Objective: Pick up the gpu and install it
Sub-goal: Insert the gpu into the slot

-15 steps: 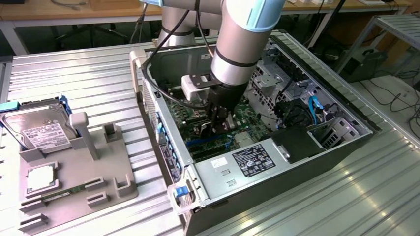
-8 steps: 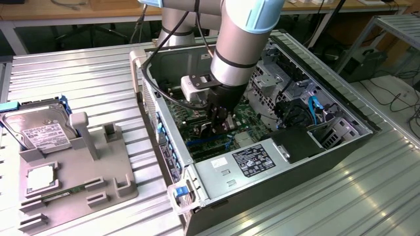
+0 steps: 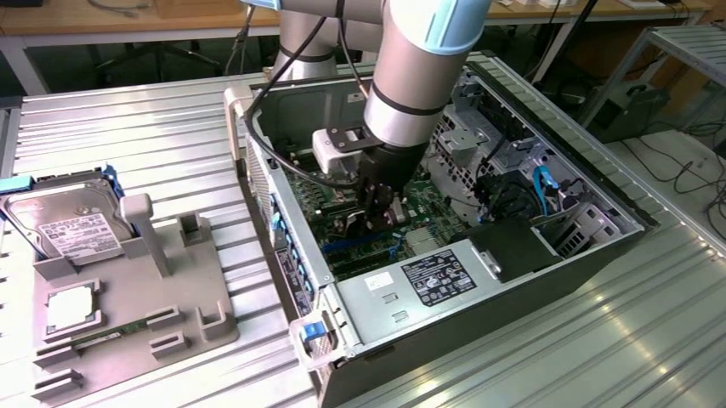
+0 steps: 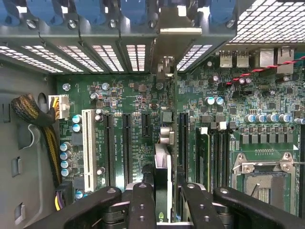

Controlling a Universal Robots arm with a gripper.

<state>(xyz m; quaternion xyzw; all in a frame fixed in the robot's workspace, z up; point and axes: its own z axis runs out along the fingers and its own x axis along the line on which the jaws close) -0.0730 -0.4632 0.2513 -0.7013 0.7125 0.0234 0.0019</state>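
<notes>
My gripper (image 3: 380,214) reaches down into the open computer case (image 3: 590,183), just above the green motherboard (image 3: 426,200). It is shut on the gpu (image 3: 365,224), a dark card held on edge. In the wrist view the black fingers (image 4: 143,202) clamp the gpu (image 4: 163,160) from both sides. The card stands edge-on over the motherboard (image 4: 143,95), between the black expansion slots (image 4: 127,148). Its pale metal bracket (image 4: 167,40) points at the row of rear slot openings. I cannot tell whether the card's lower edge sits in a slot.
A grey fixture tray (image 3: 170,297) at the exterior view's left carries a silver hard drive (image 3: 68,228) and a green memory stick (image 3: 114,330). Inside the case are the power supply (image 3: 437,276), a cable bundle (image 4: 33,112), a white slot (image 4: 87,148) and the CPU socket (image 4: 264,183).
</notes>
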